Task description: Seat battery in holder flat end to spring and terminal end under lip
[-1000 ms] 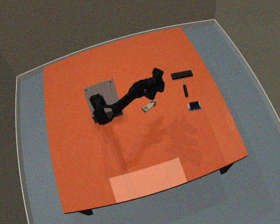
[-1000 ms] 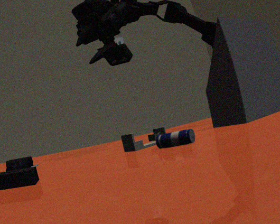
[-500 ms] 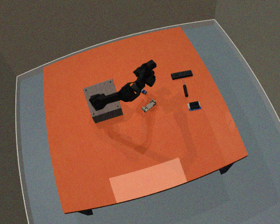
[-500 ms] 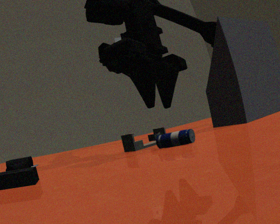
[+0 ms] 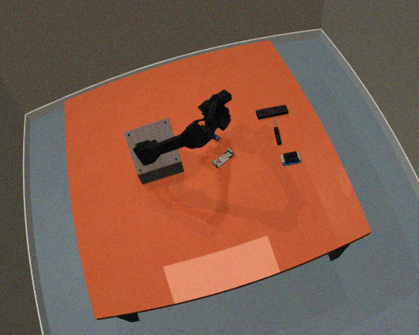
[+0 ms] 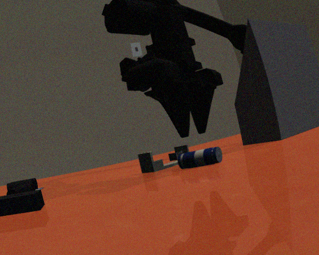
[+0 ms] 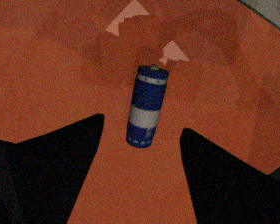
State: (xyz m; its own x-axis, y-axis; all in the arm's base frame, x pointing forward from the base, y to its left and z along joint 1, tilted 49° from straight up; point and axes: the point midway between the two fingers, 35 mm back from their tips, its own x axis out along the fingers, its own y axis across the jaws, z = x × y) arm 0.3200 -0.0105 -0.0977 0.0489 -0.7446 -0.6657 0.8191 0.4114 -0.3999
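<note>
The battery (image 5: 217, 137) (image 6: 200, 157) (image 7: 149, 95), blue with a pale band, lies on its side on the orange table, outside the holder. Its small terminal points to the top of the wrist view; its flat end is nearer the fingers. The holder (image 5: 223, 158) (image 6: 147, 162) (image 7: 274, 11), a pale tray with raised dark ends, sits close by; only a corner shows in the wrist view. Its spring and lip cannot be told apart. My gripper (image 6: 193, 135) (image 7: 143, 127) is partly open and empty, pointing down above the battery, one finger to each side in the wrist view.
The grey base block (image 5: 156, 138) (image 6: 259, 102) stands behind the battery. A black bar (image 5: 272, 111) (image 6: 17, 204), a screwdriver (image 5: 278, 136) and a blue board with a black part (image 5: 291, 158) lie beyond the holder. A pale patch (image 5: 224, 269) lies near the table edge.
</note>
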